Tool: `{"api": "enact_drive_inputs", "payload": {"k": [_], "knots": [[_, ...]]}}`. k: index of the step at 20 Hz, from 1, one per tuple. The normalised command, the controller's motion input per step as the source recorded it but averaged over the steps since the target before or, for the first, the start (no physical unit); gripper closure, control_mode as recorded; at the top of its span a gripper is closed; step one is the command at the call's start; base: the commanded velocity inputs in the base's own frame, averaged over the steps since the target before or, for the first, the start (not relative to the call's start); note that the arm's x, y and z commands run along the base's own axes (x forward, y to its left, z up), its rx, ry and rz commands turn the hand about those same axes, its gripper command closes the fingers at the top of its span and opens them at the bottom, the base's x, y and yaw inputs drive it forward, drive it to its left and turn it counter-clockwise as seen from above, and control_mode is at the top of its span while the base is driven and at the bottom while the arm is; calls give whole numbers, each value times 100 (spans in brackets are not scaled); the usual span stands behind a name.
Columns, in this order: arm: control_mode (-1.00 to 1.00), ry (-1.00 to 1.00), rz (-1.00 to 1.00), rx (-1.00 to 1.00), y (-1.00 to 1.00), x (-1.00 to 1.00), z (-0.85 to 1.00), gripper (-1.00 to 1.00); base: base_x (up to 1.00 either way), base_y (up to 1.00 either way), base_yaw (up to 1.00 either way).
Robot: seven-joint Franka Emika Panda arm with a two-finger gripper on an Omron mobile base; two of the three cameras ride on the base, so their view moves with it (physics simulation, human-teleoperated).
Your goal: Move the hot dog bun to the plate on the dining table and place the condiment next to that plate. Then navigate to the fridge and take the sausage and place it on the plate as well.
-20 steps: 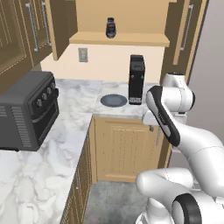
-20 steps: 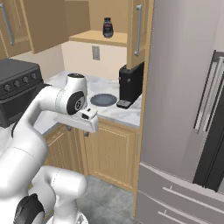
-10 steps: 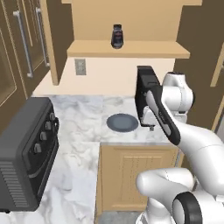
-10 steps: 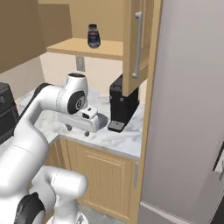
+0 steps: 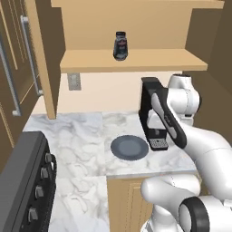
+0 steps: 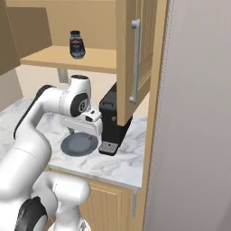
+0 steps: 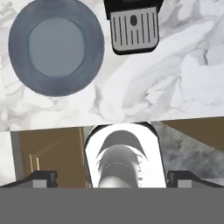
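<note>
My hand (image 7: 112,177) hangs spread wide and empty over the front edge of the white grey-veined marble surface (image 5: 77,145). The condiment, a small dark bottle with a reddish label (image 5: 120,45), stands upright near the middle of the wooden shelf (image 5: 136,61) above the back of that surface.

My worries:
- The round dark blue-grey plate (image 7: 56,47) lies just beside the black coffee machine (image 6: 113,124). It isn't the task's plate, and I might mistake it for that.
- Reaching up, the arm could clip the coffee machine or the open wooden cabinet door (image 6: 135,58).
- A glancing finger could topple the bottle, which looks narrow and tall.

The bottle's label is too small to read. The grey panel (image 6: 198,113) on the right is cut off; I judge it to be the fridge.
</note>
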Motion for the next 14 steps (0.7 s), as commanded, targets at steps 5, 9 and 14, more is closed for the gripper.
{"api": "enact_drive_inputs", "payload": {"k": [5,9,14], "knots": [[-100,-32,-2,-6,24,-20,74,-100,0,0,0],[-100,-56,0,-12,48,-28,85,-100,0,0,0],[-100,-61,0,-13,40,-21,90,-100,0,0,0]]}}
